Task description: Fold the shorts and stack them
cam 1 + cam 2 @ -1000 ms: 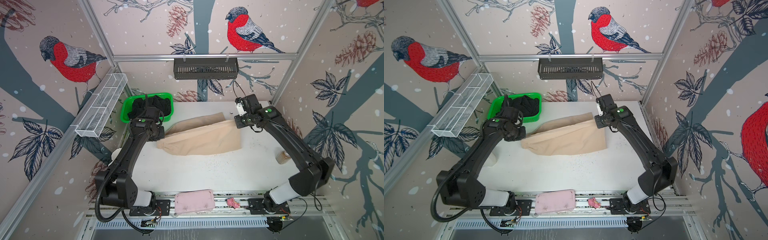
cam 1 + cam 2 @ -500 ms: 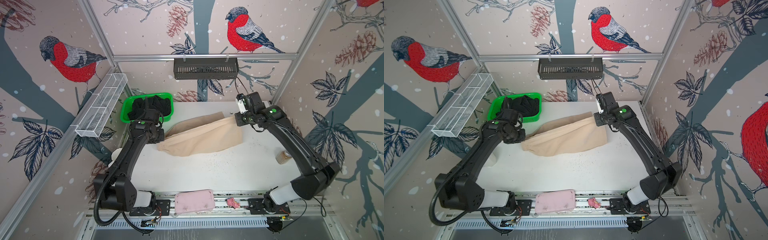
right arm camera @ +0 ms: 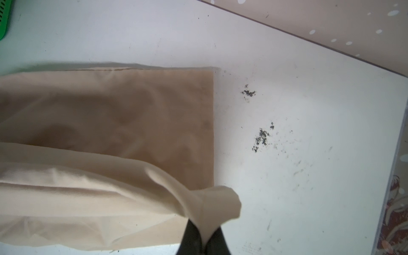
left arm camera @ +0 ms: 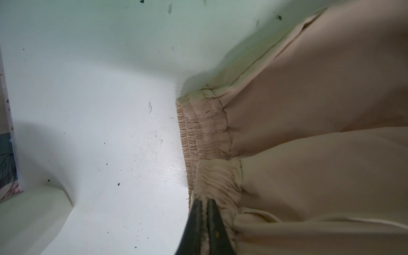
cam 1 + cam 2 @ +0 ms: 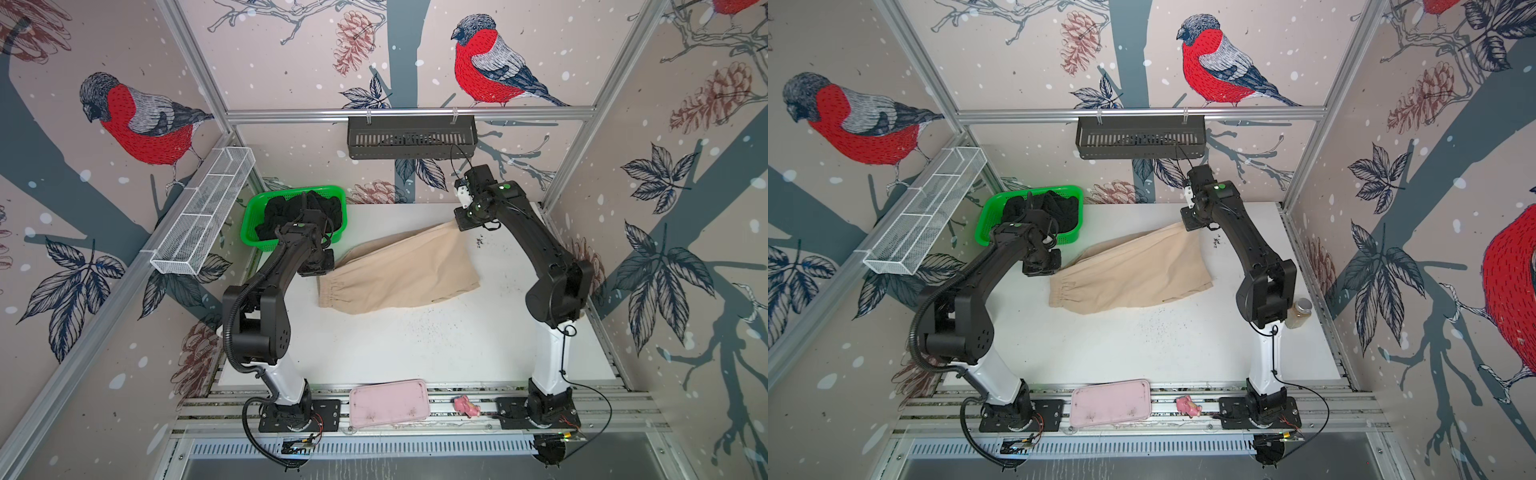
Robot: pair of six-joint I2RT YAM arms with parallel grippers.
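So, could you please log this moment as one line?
left gripper: shut on beige shorts waistband | right gripper: shut on leg corner | black shorts: in green basket

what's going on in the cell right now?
Both arms are folding the beige shorts on the white table. The left gripper is shut on the elastic waistband, the right gripper on a leg-hem corner, lifted. The black shorts sit untouched in the green basket.

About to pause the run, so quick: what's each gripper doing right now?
Left gripper: closed, pinching the gathered waistband of the beige shorts.
Right gripper: closed, holding a lifted leg corner of the same shorts.
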